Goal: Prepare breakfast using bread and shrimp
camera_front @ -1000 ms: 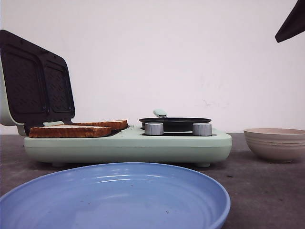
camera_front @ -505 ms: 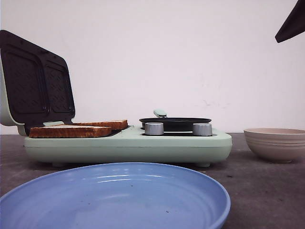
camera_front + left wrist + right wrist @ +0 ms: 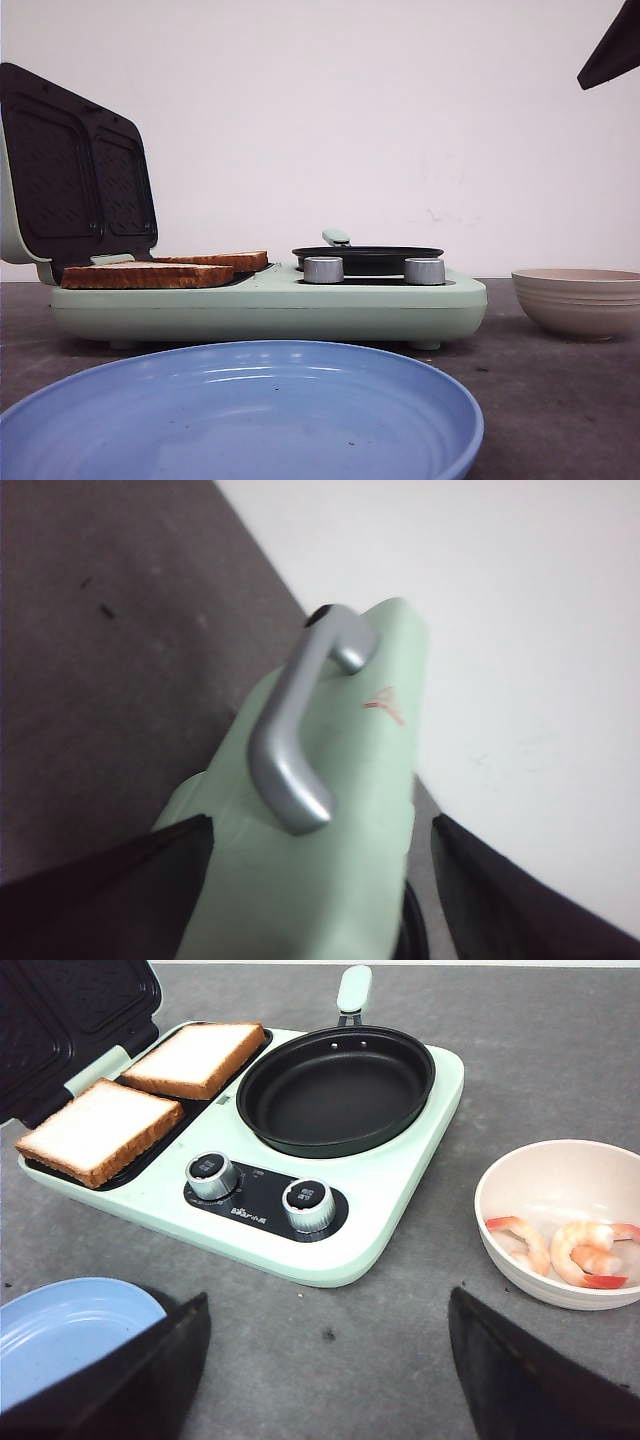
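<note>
Two slices of bread [image 3: 150,273] [image 3: 100,1130] [image 3: 205,1058] lie side by side on the grill plate of the pale green breakfast maker [image 3: 270,305]. Its lid [image 3: 70,170] stands open. The shrimp [image 3: 585,1250] lie in a beige bowl [image 3: 500,1200] to the right of the maker. My left gripper [image 3: 320,880] is open, with its fingers [image 3: 110,890] on either side of the lid's back, below the silver handle [image 3: 295,730]. It does not show in the front view. My right gripper [image 3: 325,1360] is open and empty, high above the table in front of the maker. Only a dark tip of it [image 3: 610,50] shows in the front view.
An empty black frying pan [image 3: 335,1090] sits on the maker's right half, behind two silver knobs [image 3: 212,1175] [image 3: 308,1205]. A blue plate [image 3: 240,410] [image 3: 70,1330] lies empty in front of the maker. The beige bowl [image 3: 578,300] stands on the grey table at the right.
</note>
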`<state>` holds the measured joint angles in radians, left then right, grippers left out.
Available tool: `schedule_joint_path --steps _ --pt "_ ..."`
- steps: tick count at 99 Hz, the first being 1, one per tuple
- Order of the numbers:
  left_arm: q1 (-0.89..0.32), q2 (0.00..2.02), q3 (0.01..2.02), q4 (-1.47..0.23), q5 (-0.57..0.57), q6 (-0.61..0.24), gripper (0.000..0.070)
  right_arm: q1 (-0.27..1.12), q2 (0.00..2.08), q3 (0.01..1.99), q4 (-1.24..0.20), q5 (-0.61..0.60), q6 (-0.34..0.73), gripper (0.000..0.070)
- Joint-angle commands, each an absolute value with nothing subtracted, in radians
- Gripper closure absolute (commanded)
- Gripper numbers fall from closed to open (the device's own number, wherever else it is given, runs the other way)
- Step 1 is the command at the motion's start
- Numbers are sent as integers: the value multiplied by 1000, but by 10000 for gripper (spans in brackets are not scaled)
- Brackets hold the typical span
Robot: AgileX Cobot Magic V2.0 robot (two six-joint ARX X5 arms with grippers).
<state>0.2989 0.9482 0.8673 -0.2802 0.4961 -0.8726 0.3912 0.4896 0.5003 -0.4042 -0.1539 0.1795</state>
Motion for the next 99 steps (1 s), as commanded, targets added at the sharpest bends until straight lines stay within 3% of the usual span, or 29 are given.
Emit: schedule_joint_path --steps 1,99 --pt "300 970 871 -260 498 -849 307 395 495 509 -397 -154 168 249" --pt "233 1217 872 -5 492 -962 307 395 495 509 -397 -154 169 249"
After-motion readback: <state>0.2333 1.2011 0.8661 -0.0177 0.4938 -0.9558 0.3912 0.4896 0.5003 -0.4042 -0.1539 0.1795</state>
